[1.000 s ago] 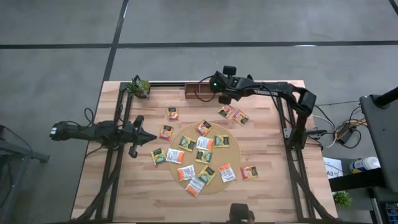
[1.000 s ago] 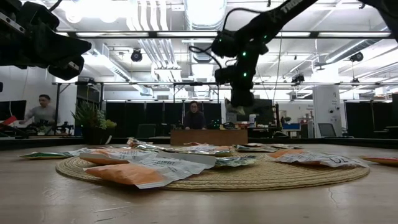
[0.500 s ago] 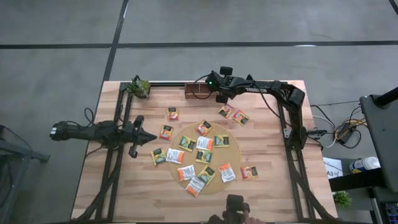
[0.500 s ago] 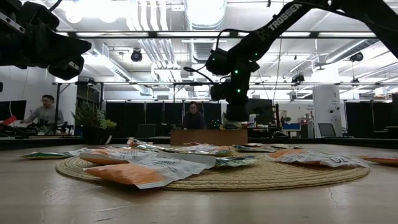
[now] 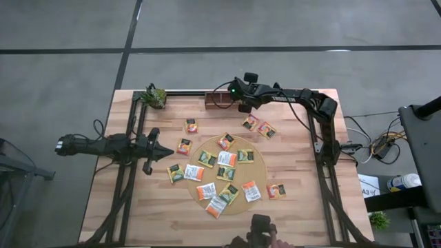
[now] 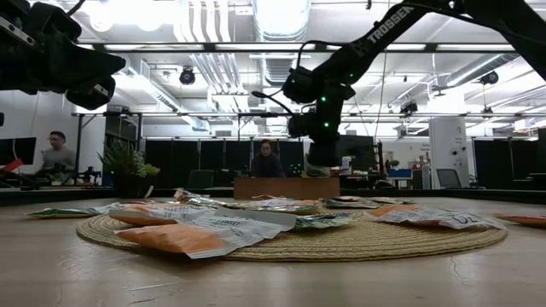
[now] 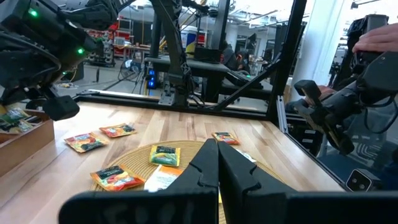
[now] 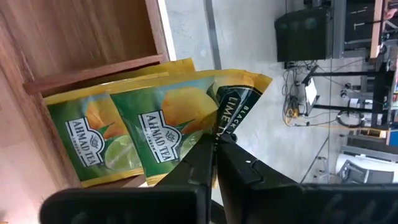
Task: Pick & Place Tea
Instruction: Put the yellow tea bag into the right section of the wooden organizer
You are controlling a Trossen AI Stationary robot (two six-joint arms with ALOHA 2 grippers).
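Observation:
Tea sachets, orange, white-orange and dark green-yellow, lie flat on the round tan mat [image 5: 227, 173] and on the table around it [image 5: 258, 127]. The brown wooden tray [image 5: 220, 102] stands at the far edge. My right gripper [image 5: 240, 103] is over the tray's right end, shut on a green-yellow sachet [image 8: 168, 127]. A second green sachet [image 8: 87, 146] stands in the compartment beside it. My left gripper [image 5: 167, 151] hovers shut above the table's left part, its fingers [image 7: 217, 149] pointing toward the mat. My right gripper [image 8: 215, 144] pinches the green-yellow sachet between its two fingers at one edge [image 8: 205, 134], coming from above and pointing down. The sachet stands on edge inside the tray's compartment [image 8: 93, 37], next to the other green sachet. Whether its far end rests on the tray floor is hidden.
A small potted plant [image 5: 155, 96] stands at the far left corner. The two arm frames run along the table's left and right sides. A camera mount and a hand [image 5: 265, 238] show at the near edge. People sit in the room behind [image 6: 266, 159].
My right gripper has moved toward the far edge and a little left, from beside the tray to over its right end, and has come down toward it with the sachet. The left arm has kept still.

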